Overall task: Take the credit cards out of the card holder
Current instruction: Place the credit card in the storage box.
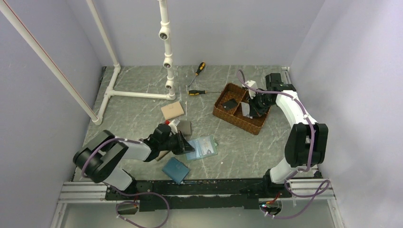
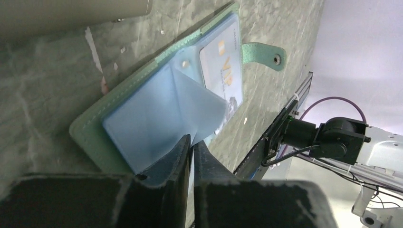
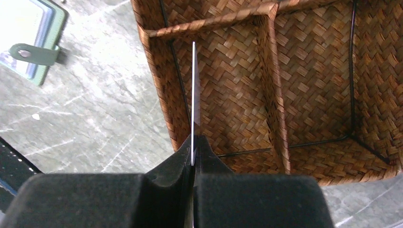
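Soft, even light from overhead in the top view: the counter (image 1: pixel 142 123) around the card holder (image 1: pixel 202 147) takes only faint, fuzzy shadows, no glare. On the left wrist camera the card holder's clear pockets catch a pale sheen and stay sharp, but the left jaws just below it are a dark blur and the wall beyond it washes out. On the right wrist camera the credit card (image 3: pixel 194 95) glints white edge-on and the basket (image 3: pixel 309 85) weave is crisp. The right jaws are soft-focus, and the card holder's inside is overexposed.
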You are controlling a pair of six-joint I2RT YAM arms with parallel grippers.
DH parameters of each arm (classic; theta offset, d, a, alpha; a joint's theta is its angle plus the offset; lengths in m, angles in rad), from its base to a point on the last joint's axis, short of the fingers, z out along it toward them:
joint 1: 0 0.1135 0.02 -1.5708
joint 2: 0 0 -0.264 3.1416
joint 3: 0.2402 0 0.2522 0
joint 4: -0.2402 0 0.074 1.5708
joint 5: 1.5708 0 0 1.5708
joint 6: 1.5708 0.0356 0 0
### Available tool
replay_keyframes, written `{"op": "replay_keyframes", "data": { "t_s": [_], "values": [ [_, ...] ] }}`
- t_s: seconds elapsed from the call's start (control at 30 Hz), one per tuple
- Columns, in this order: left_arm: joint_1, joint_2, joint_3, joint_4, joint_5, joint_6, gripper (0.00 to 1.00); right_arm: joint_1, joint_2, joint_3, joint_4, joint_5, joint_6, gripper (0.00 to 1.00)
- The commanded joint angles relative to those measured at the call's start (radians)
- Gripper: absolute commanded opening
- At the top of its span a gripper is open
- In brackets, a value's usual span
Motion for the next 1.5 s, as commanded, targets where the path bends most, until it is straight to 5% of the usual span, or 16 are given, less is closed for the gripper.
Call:
{"op": "replay_keyframes", "data": {
  "t_s": [0.0, 0.3, 0.6, 0.73, 1.13, 1.47],
  "values": [
    [-0.003, -0.135, 0.025, -0.194, -0.065, 0.074, 0.14, -0.002, 0.018, -0.006, -0.018, 0.075, -0.033, 0.01],
    [-0.002, -0.354, 0.055, -0.454, -0.151, 0.141, 0.29, 0.019, 0.053, -0.037, -0.05, 0.158, -0.073, 0.06],
    [-0.002, -0.474, 0.065, -0.573, -0.212, 0.164, 0.33, 0.017, 0.025, -0.048, 0.064, 0.284, 0.032, 0.25],
    [-0.003, -0.542, 0.051, -0.584, -0.22, 0.155, 0.48, 0.011, -0.013, -0.059, 0.122, 0.316, 0.078, 0.25],
    [0.001, -0.729, -0.022, -0.516, -0.241, 0.116, 0.97, 0.005, -0.236, -0.14, 0.144, -0.1, 0.066, 0.26],
    [0.002, -0.811, -0.084, -0.444, -0.228, 0.046, 0.99, -0.003, -0.517, -0.349, 0.193, -0.327, 0.005, 0.44]
  ]
}}
